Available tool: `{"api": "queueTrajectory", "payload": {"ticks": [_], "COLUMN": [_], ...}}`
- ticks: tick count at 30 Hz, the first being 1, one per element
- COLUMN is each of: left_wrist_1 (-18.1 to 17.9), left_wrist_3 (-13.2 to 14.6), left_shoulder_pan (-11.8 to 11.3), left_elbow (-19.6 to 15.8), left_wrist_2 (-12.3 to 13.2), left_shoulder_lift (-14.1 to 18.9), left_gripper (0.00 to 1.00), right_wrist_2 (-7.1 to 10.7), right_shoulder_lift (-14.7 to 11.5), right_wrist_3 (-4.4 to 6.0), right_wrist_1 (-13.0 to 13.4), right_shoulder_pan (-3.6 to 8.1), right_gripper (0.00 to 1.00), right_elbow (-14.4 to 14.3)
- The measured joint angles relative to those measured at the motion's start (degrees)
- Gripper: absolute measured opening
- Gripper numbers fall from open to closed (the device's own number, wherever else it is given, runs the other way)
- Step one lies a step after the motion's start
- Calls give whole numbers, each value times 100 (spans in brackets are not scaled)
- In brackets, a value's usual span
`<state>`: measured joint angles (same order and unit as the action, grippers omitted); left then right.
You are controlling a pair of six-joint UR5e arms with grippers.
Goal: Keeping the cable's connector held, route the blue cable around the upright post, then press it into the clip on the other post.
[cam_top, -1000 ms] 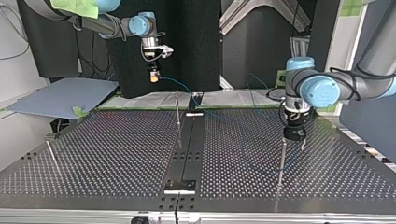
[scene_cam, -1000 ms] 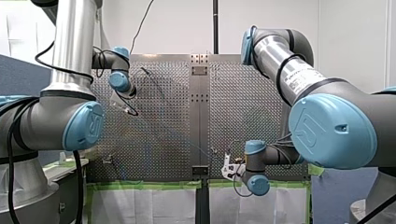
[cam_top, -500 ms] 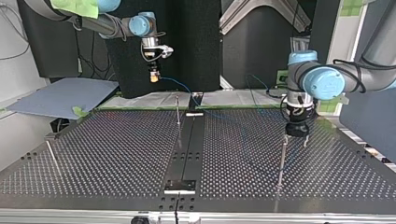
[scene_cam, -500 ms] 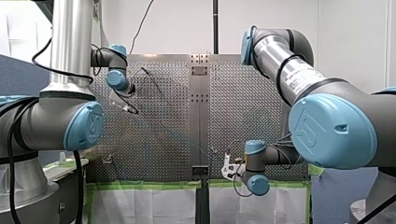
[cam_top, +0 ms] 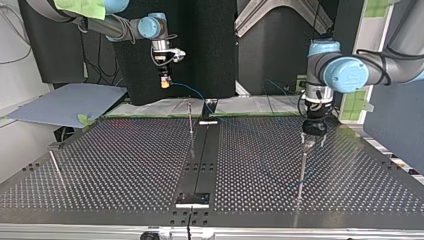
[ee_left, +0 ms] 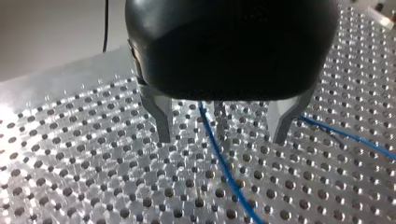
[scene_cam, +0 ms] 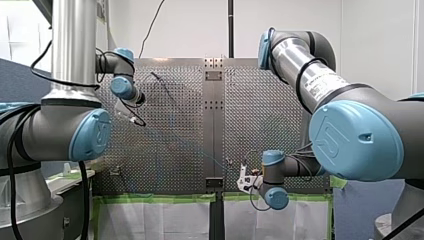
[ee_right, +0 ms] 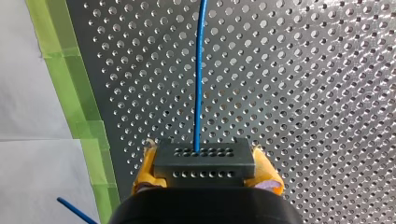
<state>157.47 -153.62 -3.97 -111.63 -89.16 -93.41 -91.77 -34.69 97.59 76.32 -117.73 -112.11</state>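
Well, my right gripper (cam_top: 163,81) is closed tight on the dark connector (ee_right: 204,161). Its yellow pads (ee_right: 267,175) press on both sides of it. It hangs in the air over the table's (cam_top: 125,165) edge, the one with the green tape (ee_right: 74,93). The blue cable (ee_right: 199,70) comes out of the front of the connector and runs straight ahead over the holes in the table. In the top view it bends down from my right gripper, goes past the thin post (cam_top: 190,120) near the middle of the taped edge, and crosses the table toward my other arm. There it gets too faint to follow. My left gripper (ee_left: 221,139) is open, with its two metal fingers (ee_left: 161,114) wide apart and holding nothing. The cable runs between them and on across the table. I cannot tell if it touches them. In the top view this gripper sits right above the top of another post (cam_top: 301,172), which stands near the table's edge opposite the green tape.
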Motion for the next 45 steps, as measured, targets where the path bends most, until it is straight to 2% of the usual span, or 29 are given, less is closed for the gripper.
{"api": "queueTrajectory", "payload": {"ticks": [11, 16, 21, 28, 33, 38, 45], "left_wrist_1": [16, 204, 447, 526, 731, 1002, 1436], "left_wrist_3": [160, 318, 552, 946, 1257, 1539, 1978], "left_shoulder_pan": [51, 69, 94, 72, 38, 49, 121], "left_elbow": [-354, -419, -425, -427, -410, -226, 182], "left_wrist_2": [206, 223, 100, 25, -217, -280, -495], "left_shoulder_lift": [595, 884, 1156, 1555, 1855, 1932, 1795], "left_gripper": [99, 99, 99, 99, 99, 99, 99], "right_wrist_2": [0, 0, 0, 57, 100, 105, 106], "right_shoulder_lift": [-1, -3, -2, 0, 0, 0, -2], "right_wrist_3": [14, 22, 29, 34, 25, -16, -36], "right_wrist_1": [14, 19, 16, -12, -81, -194, -279], "right_shoulder_pan": [0, 2, 21, 33, 35, 35, 34], "right_gripper": [0, 0, 0, 0, 0, 0, 0], "right_elbow": [1, 0, 2, 28, 61, 110, 151]}}
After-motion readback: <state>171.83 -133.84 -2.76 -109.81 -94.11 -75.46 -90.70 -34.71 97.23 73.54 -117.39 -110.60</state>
